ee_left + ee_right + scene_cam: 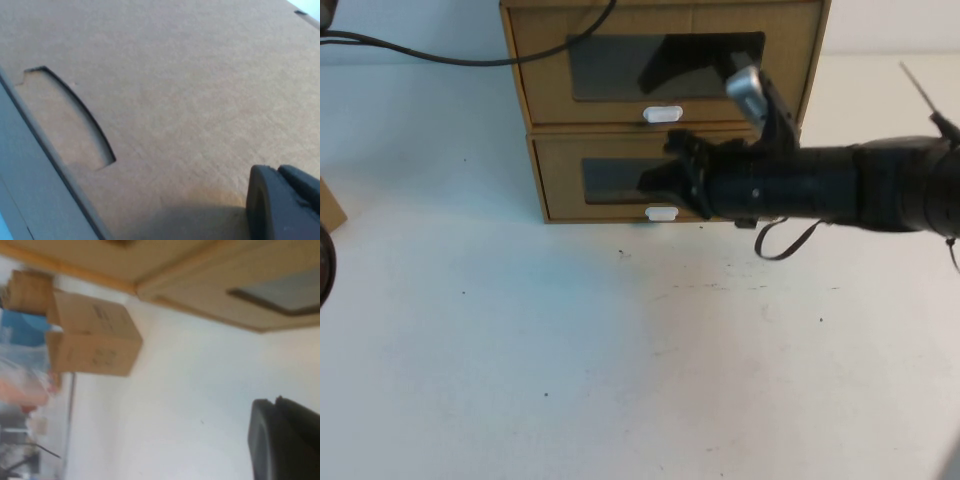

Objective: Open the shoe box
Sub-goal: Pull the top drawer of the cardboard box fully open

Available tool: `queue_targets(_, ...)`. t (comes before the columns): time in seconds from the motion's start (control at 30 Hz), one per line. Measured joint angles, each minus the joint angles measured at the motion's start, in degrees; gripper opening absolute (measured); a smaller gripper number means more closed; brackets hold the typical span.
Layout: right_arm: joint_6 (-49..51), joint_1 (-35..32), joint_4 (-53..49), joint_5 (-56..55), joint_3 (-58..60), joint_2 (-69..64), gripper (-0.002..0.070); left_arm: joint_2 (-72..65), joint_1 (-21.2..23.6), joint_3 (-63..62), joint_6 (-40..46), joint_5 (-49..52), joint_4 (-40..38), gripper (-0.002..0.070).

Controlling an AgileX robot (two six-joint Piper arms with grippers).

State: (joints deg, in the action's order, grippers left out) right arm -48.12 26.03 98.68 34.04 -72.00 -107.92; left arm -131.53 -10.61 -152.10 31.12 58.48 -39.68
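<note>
The right gripper [655, 182], clenched on nothing, hovers before the lower brown cardboard shoe box [560, 190] at the far edge of the white table [520, 350]. Hook its white handle [662, 212] and pull straight outward. The left gripper [280, 205] faces a plain cardboard panel [175, 100]; its state cannot be told.

— Where's the free room?
— I see open table [570, 350] near and left. My right gripper [655, 180], fingers together, crowds the lower drawer [565, 190] front; my left gripper [282, 205] faces a cardboard panel [175, 75] close by.
</note>
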Motion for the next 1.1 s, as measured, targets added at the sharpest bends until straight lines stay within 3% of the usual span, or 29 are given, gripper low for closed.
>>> queue_targets(0.3, 8.65, -5.74, -0.21, 8.44, -1.60, -0.43, -0.0018, 0.00, 0.62, -0.11, 0.00, 0.11, 0.00, -0.0004)
queue_targets(0.57, -0.85, -5.74, -0.73, 8.76, -1.60, -1.85, -0.0008, 0.00, 0.62, -0.11, 0.00, 0.21, -0.11, -0.0004)
queue_targets(0.87, -1.34, -5.64, -0.85, 4.28, -4.16, -2.36, 0.0193, 0.00, 0.62, -0.11, 0.00, 0.21, -0.33, -0.0004)
queue_targets(1.1, -1.34, -5.64, -0.85, 0.96, -7.38, -2.49, 0.0227, 0.00, 0.62, -0.11, 0.00, 0.21, -0.33, -0.0004)
